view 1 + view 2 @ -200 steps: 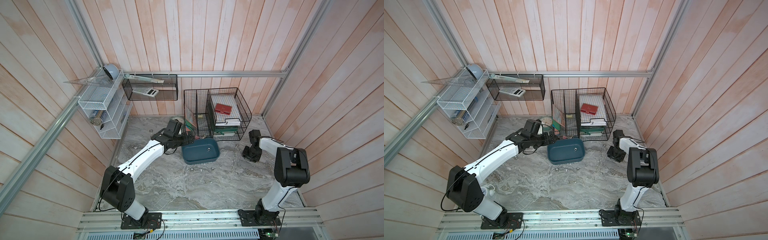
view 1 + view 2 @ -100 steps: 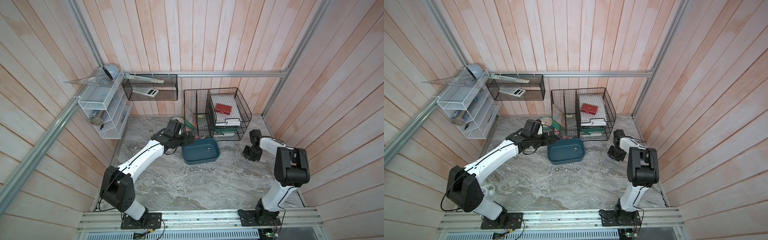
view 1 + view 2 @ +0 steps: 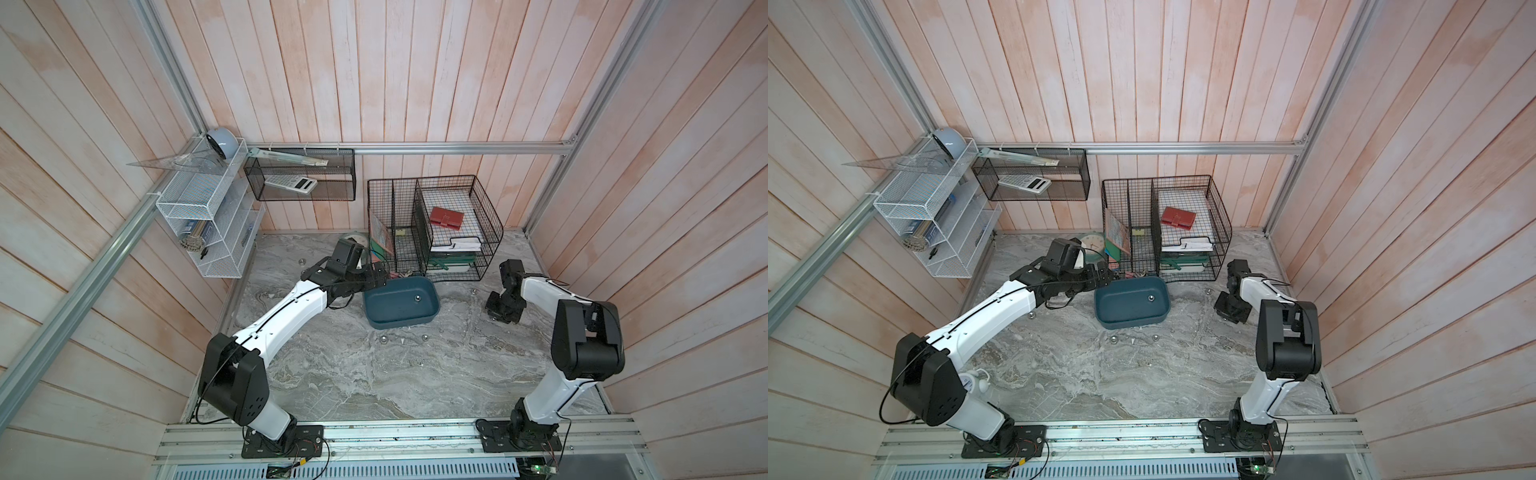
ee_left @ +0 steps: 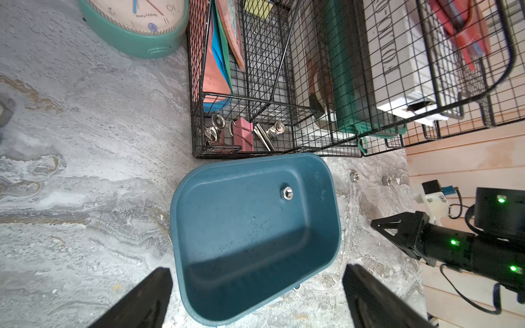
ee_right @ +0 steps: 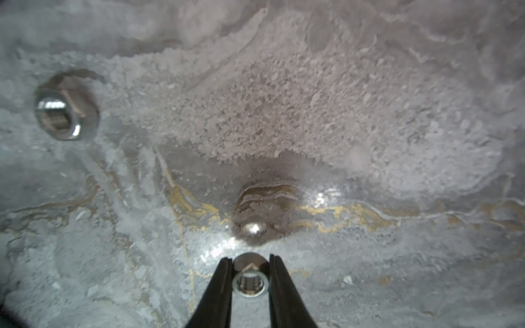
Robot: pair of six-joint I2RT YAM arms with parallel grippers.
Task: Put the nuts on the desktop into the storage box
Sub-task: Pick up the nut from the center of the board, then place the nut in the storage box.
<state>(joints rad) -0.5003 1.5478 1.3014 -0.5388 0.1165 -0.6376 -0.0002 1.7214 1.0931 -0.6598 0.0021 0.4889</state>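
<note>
Left hand (image 4: 257,271), left of centre in both top views (image 3: 376,276) (image 3: 1104,278): fingers (image 4: 147,295) spread wide apart and empty, straddling one short end of the storage box (image 4: 241,227) from above. Just above this hand in a top view, a round green clock (image 3: 1093,244) stands on the desk (image 3: 353,374) beside the black wire-mesh file organiser (image 3: 415,179). The organiser's front floor compartment holds binder clips (image 4: 243,133).

Frame centre: the dark teal storage box sits upright on the desk, just beside the organiser's front edge. One nut (image 4: 287,193) lies flat on the box floor, near the corner toward the organiser.

Loose nuts lie on the desk: two just below the box in a top view (image 3: 384,340) (image 3: 424,337), one at the left beyond the left arm (image 3: 302,262), and two between the box and the right arm (image 4: 354,176) (image 4: 385,179).

Right of centre in both top views, the right hand (image 3: 505,309) (image 3: 1231,309) points down at the desk. Its fingers (image 5: 221,284) are drawn together, clamped on a held nut (image 5: 250,282). Whether that nut is clear of the marble cannot be told. A neighbouring nut (image 5: 64,113) lies apart from it on the desk.
</note>
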